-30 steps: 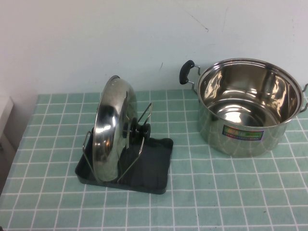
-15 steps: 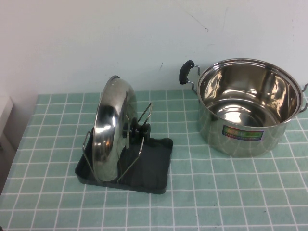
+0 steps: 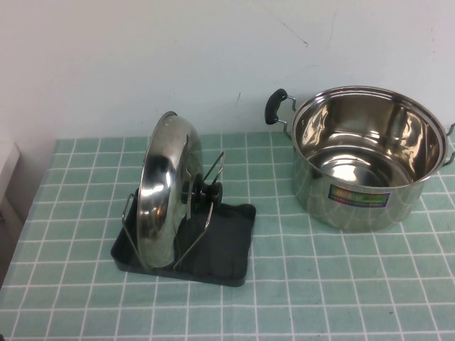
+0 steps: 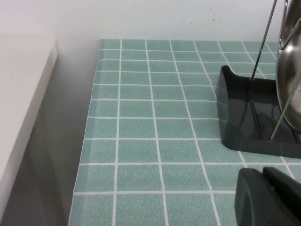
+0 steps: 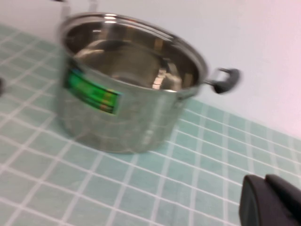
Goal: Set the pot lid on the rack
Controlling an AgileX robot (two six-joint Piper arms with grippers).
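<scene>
The bench [image 3: 341, 284], covered in a green tiled cloth, carried three things. Largest was the open steel pot [image 3: 366, 160] at the far right, empty, its coloured label facing the camera. Well apart from it, to the left, the pot lid [image 3: 160, 192] stood on edge in the rack [image 3: 227, 249], leaning between the wire uprights with its black knob [image 3: 202, 192] pointing toward the pot. Nothing touched the lid.

Neither arm showed in the high view. The left hand [image 4: 270, 197] appeared only as a dark corner in its own wrist view, well above the bench and short of the rack; the right hand [image 5: 270, 202] showed likewise, near the pot. I could not tell how far either was open, and neither had hold of anything visible.

I judged the placing step done, the lid apparently resting unaided. The next move probably called only for keeping both arms clear of the rack.
</scene>
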